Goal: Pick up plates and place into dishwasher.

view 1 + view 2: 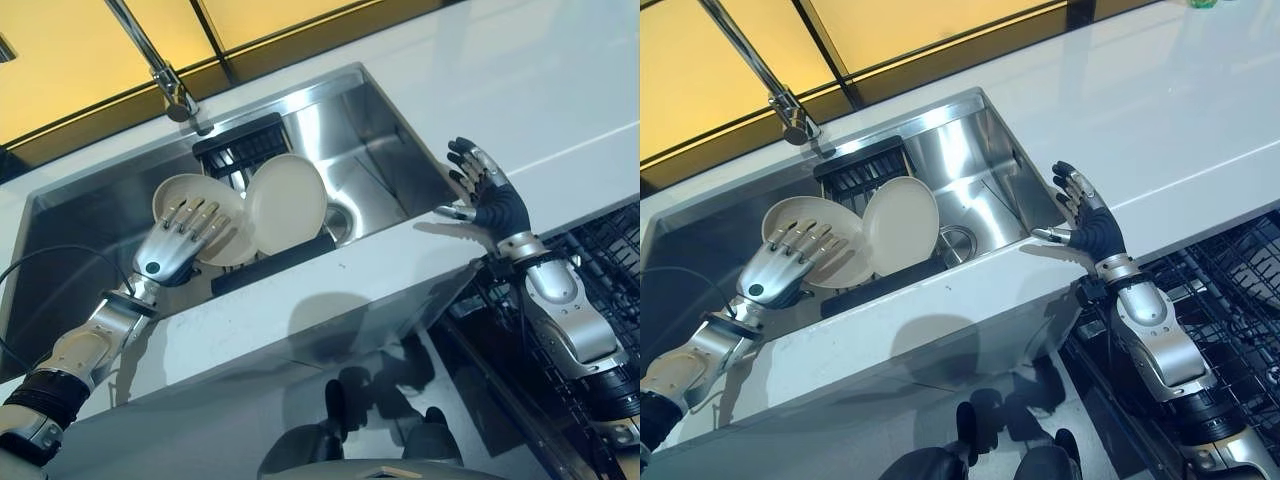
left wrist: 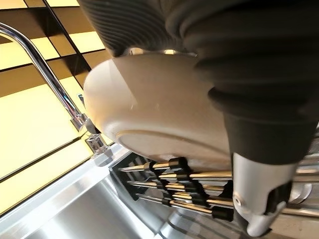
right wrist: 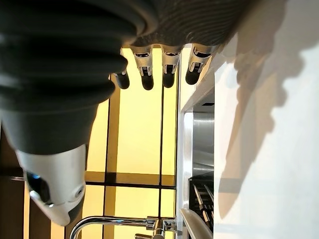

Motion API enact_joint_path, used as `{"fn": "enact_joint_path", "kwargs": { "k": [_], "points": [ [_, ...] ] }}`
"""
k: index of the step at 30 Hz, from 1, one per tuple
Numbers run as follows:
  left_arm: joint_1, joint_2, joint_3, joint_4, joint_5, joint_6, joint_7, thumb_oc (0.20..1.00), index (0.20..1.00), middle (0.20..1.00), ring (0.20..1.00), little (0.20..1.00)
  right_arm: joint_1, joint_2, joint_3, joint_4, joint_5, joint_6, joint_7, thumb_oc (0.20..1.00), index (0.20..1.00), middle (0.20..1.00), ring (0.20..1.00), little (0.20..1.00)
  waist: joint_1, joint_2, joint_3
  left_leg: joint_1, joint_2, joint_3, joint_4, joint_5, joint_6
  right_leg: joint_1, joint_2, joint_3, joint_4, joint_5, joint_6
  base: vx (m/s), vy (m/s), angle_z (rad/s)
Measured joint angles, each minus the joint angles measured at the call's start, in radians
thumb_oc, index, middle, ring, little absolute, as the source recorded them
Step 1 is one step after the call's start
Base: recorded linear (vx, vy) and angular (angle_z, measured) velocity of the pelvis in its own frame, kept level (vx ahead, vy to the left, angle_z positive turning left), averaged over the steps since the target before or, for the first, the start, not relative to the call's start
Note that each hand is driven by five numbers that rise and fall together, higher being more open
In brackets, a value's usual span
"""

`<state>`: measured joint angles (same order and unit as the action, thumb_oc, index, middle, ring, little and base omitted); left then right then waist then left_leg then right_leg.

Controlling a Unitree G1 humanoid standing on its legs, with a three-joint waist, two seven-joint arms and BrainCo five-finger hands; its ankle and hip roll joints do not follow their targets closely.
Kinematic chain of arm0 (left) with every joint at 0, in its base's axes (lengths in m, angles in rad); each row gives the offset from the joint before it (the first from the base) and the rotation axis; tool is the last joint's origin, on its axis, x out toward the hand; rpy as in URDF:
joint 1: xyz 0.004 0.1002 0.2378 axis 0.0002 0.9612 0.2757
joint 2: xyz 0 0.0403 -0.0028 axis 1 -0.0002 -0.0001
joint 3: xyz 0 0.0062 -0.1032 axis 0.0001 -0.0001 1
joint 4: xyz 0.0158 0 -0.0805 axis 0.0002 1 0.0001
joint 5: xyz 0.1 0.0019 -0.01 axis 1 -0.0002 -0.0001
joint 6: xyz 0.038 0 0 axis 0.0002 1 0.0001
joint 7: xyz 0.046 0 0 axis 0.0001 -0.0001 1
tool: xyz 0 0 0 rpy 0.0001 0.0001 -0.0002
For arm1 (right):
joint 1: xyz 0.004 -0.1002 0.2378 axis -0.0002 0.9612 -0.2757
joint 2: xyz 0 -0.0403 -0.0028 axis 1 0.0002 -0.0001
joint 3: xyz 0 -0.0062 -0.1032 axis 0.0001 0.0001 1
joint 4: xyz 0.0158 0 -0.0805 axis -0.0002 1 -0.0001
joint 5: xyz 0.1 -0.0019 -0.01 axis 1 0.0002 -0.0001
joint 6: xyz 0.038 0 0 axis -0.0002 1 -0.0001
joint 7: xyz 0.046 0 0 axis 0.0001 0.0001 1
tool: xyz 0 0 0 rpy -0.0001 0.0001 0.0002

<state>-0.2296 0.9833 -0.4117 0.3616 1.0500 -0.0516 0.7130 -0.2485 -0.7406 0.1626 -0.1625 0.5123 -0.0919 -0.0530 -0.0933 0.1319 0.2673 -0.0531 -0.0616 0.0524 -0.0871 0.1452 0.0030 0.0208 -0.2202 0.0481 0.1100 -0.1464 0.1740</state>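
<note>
Two cream plates stand on edge in a black rack [image 1: 262, 270] inside the steel sink [image 1: 385, 130]. My left hand [image 1: 172, 250] reaches in from the lower left and is open at the left plate [image 1: 192, 195]: its fingers [image 1: 205, 218] lie across the plate's face, and the thumb [image 2: 259, 204] sits behind the plate [image 2: 164, 109] in the left wrist view. Just to its right leans the right plate [image 1: 288, 203], untouched. My right hand [image 1: 492, 203] hovers open over the counter edge at the sink's right corner, holding nothing.
A chrome faucet [image 1: 165, 80] arches over the sink's back rim. White counter [image 1: 560, 90] spreads to the right. The open dishwasher's dark wire rack [image 1: 605, 250] lies low on the right, beside my right forearm.
</note>
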Motion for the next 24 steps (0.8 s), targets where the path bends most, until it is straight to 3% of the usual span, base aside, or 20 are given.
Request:
{"fn": "enact_joint_path", "kwargs": {
  "k": [3,4,5,6,20,24],
  "points": [
    [-0.018,-0.009,0.000,0.014,0.009,0.001,-0.003,1.000,1.000,1.000,1.000,1.000,-0.006,0.000,-0.002,-0.001,-0.002,0.003,0.006,1.000,1.000,1.000,1.000,1.000,-0.004,0.002,0.001,-0.003,-0.001,0.002,0.000,0.000,0.000,-0.007,-0.002,0.003,0.005,-0.002,0.001,0.01,0.052,-0.02],
    [-0.023,-0.015,0.000,0.018,0.009,0.003,-0.006,0.548,0.548,0.548,0.548,0.548,-0.006,0.000,-0.008,-0.003,-0.007,0.003,0.008,1.000,1.000,1.000,1.000,1.000,-0.005,0.005,0.003,-0.003,-0.002,0.002,0.000,0.000,0.000,-0.007,-0.002,0.004,0.006,-0.002,0.001,0.03,0.074,-0.01],
    [-0.025,-0.027,0.000,0.020,0.009,0.005,-0.008,0.341,0.341,0.341,0.341,0.341,-0.008,0.000,-0.013,-0.005,-0.013,0.004,0.011,1.000,1.000,1.000,1.000,1.000,-0.006,0.010,0.005,-0.003,-0.004,0.002,0.000,0.000,0.000,-0.007,-0.004,0.004,0.008,-0.003,0.003,0.03,0.067,0.00],
    [-0.025,-0.034,-0.001,0.020,0.009,0.006,-0.010,0.200,0.200,0.200,0.200,0.200,-0.010,0.000,-0.016,-0.007,-0.013,0.006,0.012,1.000,1.000,1.000,1.000,1.000,-0.007,0.013,0.007,-0.003,-0.005,0.002,0.000,0.000,0.000,-0.007,-0.005,0.004,0.011,-0.003,0.003,0.03,0.059,0.01],
    [-0.026,-0.042,-0.012,0.006,0.038,-0.006,-0.051,0.200,0.200,0.200,0.200,0.200,-0.014,0.000,-0.077,-0.019,-0.034,0.051,0.069,1.000,1.000,1.000,1.000,1.000,-0.012,0.040,0.015,0.007,-0.014,-0.001,0.000,0.003,0.003,-0.005,-0.013,0.007,0.029,-0.011,0.009,0.02,0.030,0.01],
    [-0.026,-0.042,-0.006,0.004,0.076,-0.043,-0.080,0.200,0.200,0.200,0.200,0.200,-0.013,0.000,-0.087,-0.027,-0.039,0.073,0.077,1.000,1.000,1.000,1.000,1.000,-0.012,0.051,0.013,0.009,-0.016,-0.004,0.009,0.004,0.005,0.002,-0.015,0.004,0.034,-0.014,0.009,0.03,-0.002,0.04]
  ]
}}
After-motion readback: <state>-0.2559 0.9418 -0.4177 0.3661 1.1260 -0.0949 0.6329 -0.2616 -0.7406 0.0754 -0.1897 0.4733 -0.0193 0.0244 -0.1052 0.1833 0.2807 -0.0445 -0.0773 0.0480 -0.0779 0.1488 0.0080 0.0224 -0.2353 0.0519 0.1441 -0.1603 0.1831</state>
